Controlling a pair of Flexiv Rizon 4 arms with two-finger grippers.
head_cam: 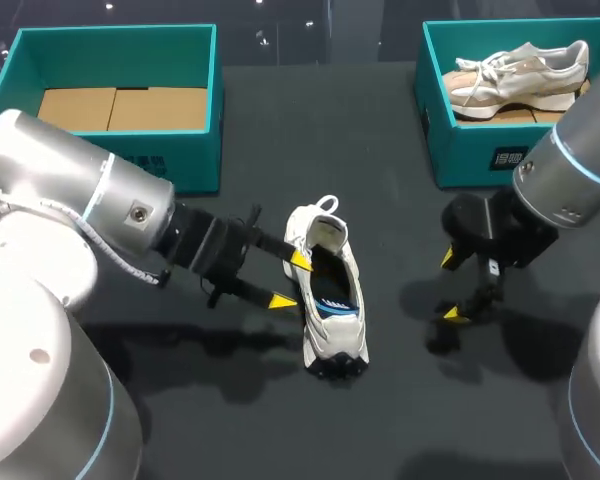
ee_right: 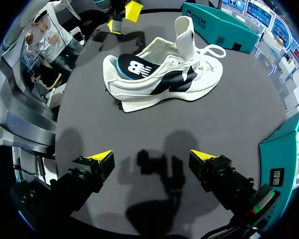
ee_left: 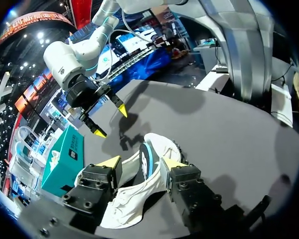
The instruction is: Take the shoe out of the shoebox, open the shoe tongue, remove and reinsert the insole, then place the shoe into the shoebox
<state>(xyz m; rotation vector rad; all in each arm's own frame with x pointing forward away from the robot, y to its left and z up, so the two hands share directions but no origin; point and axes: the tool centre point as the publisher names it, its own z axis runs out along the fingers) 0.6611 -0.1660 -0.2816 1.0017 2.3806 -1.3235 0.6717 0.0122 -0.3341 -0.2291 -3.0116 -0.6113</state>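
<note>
The left tool point(ee_left: 141, 162) is covering part of the left side of the white-and-black mesh sneaker point(ee_left: 159, 144) lying below its fingers point(ee_left: 97, 184). Beyond the right tool point(head_cam: 452, 287), the teal cardboard shoebox point(head_cam: 460, 150) is running off the view's edge, its near corner hiding behind the grey right arm point(head_cam: 570, 170).

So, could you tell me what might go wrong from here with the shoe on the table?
1. The shoe stands free on the table. The right tool is open and apart from it, so a pull by the left tool may drag or tip it.
2. The insole sits inside the shoe, below the open left tool, so closing on it may pinch fabric with it.
</note>
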